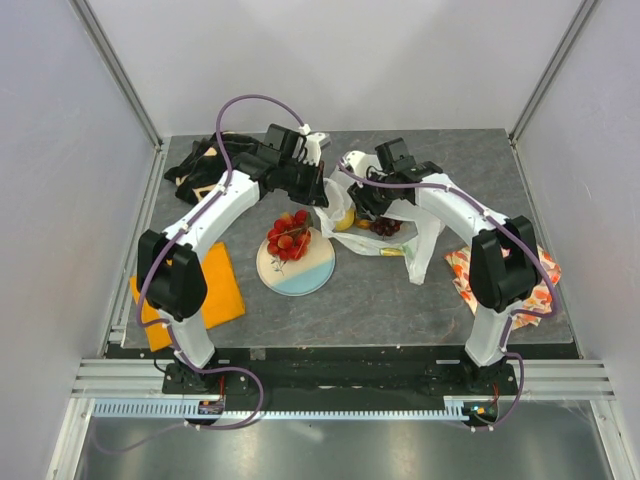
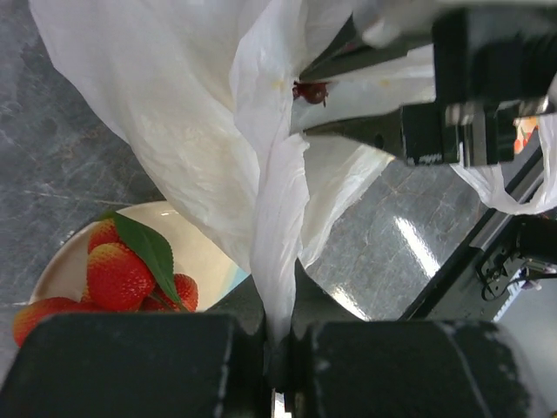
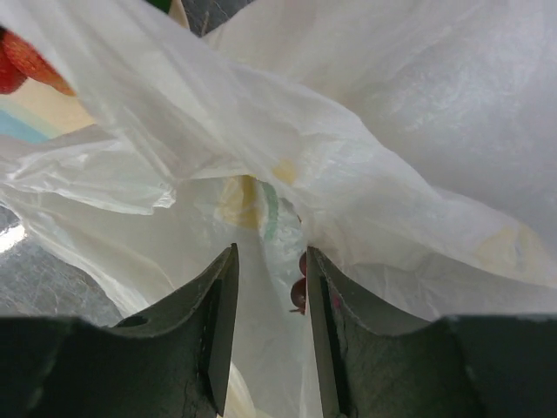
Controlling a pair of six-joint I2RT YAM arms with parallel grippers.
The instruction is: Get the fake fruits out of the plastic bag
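The white plastic bag (image 1: 420, 235) lies crumpled in the middle of the table, right of a round plate (image 1: 310, 275). My left gripper (image 2: 278, 292) is shut on a bunched fold of the plastic bag (image 2: 209, 131) and holds it up. My right gripper (image 3: 271, 252) stands open inside the bag's mouth, film all around its fingers. Dark purple grapes (image 3: 298, 293) hang just inside its right finger. A yellow-green slice (image 3: 254, 202) shows dimly through the film ahead. A red berry cluster (image 1: 287, 236) rests on the plate. A lemon (image 1: 345, 222) and grapes (image 1: 386, 227) show in the bag.
A black bag (image 1: 200, 163) lies at the back left. An orange cloth (image 1: 195, 292) covers the near left, and a fruit-patterned cloth (image 1: 540, 283) lies at the right edge. Both arms meet over the bag, their grippers close together.
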